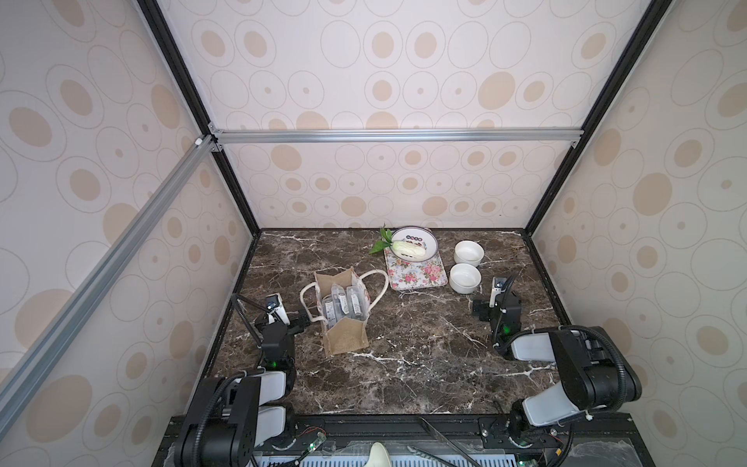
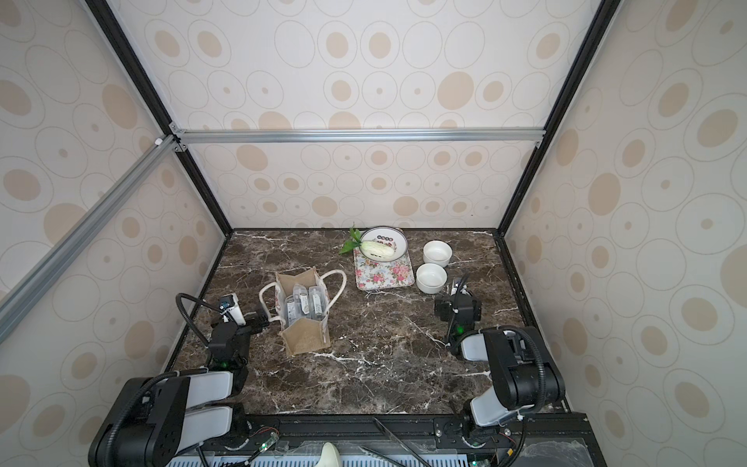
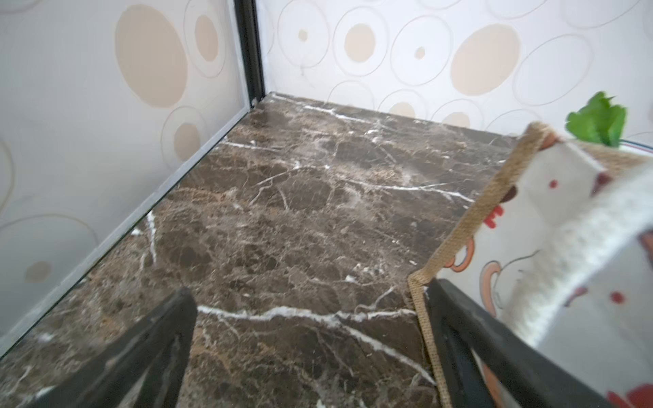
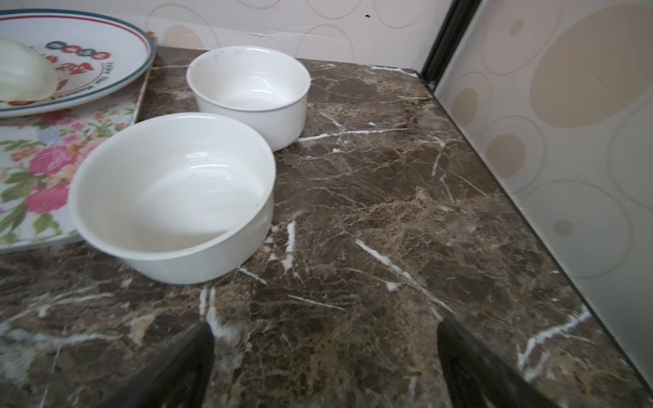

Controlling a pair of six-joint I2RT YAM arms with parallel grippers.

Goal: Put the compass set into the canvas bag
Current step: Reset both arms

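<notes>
Here, left fingers (image 3: 456,318) spread, at canvas bag (image 1: 347,339) edge

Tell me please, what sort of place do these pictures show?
Most likely a robot test booth, not a real kitchen. Patterned wall panels sit in an aluminium frame, the left arm and right arm stand at the edge of a marble-look tabletop, and a floral tray looks like a prop.
</notes>
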